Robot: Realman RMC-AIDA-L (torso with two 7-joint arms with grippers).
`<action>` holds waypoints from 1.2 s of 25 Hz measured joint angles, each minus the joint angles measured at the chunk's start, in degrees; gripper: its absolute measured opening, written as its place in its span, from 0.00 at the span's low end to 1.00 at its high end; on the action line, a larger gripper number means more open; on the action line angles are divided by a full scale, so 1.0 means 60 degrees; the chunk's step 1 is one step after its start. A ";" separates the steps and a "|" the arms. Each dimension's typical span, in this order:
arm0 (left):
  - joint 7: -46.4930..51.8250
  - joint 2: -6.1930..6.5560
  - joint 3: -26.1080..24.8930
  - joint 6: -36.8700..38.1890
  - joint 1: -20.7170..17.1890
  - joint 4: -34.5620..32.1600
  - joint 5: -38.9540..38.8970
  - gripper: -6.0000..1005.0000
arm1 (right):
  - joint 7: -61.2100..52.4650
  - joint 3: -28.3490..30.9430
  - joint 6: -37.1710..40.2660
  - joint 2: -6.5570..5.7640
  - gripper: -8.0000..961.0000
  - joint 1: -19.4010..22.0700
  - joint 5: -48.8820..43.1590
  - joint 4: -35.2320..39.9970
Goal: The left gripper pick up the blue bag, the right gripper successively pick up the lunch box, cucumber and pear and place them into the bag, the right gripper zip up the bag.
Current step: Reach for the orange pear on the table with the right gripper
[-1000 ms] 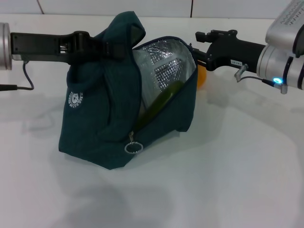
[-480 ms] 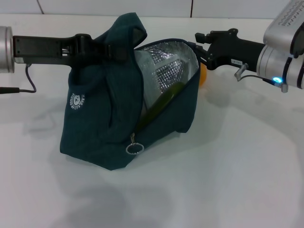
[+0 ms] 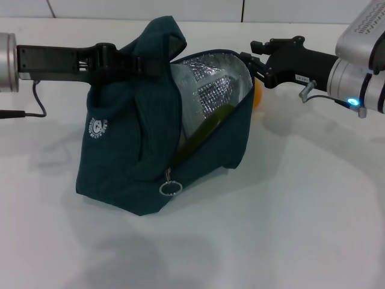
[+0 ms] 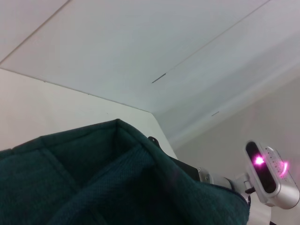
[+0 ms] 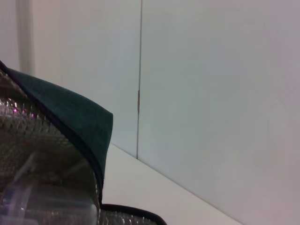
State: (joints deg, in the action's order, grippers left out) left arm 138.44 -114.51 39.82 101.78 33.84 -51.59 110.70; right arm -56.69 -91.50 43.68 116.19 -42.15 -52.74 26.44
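Head view: blue bag (image 3: 129,150) sits on the table (image 3: 289,217), mouth facing right, cucumber (image 3: 207,129) slanting up inside. Left gripper (image 3: 147,65) reaches in level, jaws clamped on bag's top. Right gripper (image 3: 248,60) at the rim, jaws' state unclear; pear (image 3: 257,97) beneath.

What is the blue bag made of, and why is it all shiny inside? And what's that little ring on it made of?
The blue bag looks like soft woven cloth: it folds, sags and has a matte look. Its lining looks like silver foil, probably padded: it glints and shows a quilted grid. The ring pull on the zipper looks like thin metal, grey and shiny, though it is small.
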 joint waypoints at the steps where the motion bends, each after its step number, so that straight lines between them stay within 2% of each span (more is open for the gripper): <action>1: -0.0001 0.0000 0.0000 -0.0001 0.0000 0.0001 0.0000 0.09 | 0.0002 0.0000 -0.0013 0.0000 0.23 -0.0001 0.0000 -0.0012; 12: -0.0002 -0.0011 -0.0001 -0.0001 0.0001 0.0000 0.0000 0.10 | 0.0115 -0.0032 -0.0186 0.0000 0.15 -0.0063 -0.0021 -0.0041; 18: -0.0002 -0.0015 -0.0001 -0.0011 0.0014 0.0000 0.0003 0.10 | 0.0145 -0.0029 -0.0259 0.0000 0.02 -0.0064 -0.0034 0.0043; 30: -0.0002 -0.0015 -0.0002 -0.0016 0.0014 -0.0001 0.0007 0.10 | 0.0220 -0.0022 -0.0258 -0.0001 0.01 0.0207 0.0030 0.0414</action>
State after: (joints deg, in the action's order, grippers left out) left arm 138.43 -114.60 39.80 101.68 33.92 -51.59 110.74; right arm -55.37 -91.63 42.13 116.19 -40.91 -52.56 28.93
